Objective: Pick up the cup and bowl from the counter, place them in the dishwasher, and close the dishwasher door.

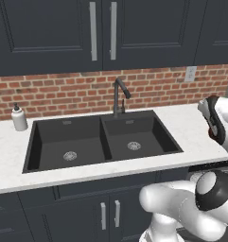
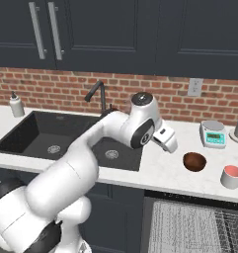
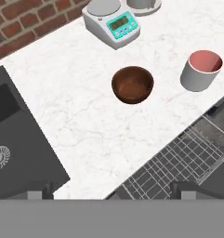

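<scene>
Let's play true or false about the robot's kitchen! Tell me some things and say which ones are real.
1. The bowl is brown and sits on the counter. True.
2. The cup is already in the dishwasher. False: it stands on the counter beside the bowl.
3. The gripper is holding the bowl. False: it hangs above the counter, holding nothing.
4. A kitchen scale sits near the brick wall. True.
5. The sink is full of dishes. False: both basins look bare.

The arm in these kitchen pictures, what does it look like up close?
The arm is made of smooth, rounded, glossy white segments with dark grey to black rings and caps at the joints. It ends in a blocky white hand; the gripper shows two small dark finger tips. No cables show.
</scene>
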